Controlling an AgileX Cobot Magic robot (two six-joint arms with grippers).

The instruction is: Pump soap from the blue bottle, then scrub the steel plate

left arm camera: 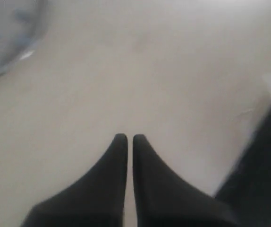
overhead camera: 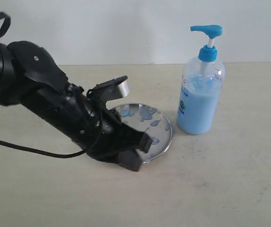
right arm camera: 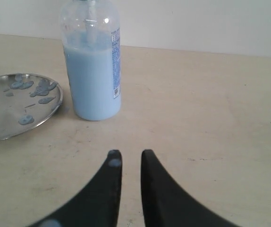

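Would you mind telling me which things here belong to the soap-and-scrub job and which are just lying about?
Part of the job: blue bottle; steel plate; soap blobs on the plate.
Just lying about: nothing.

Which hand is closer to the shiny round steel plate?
Left. The left hand sits at the shiny round steel plate's rim; the right hand is well clear of it.
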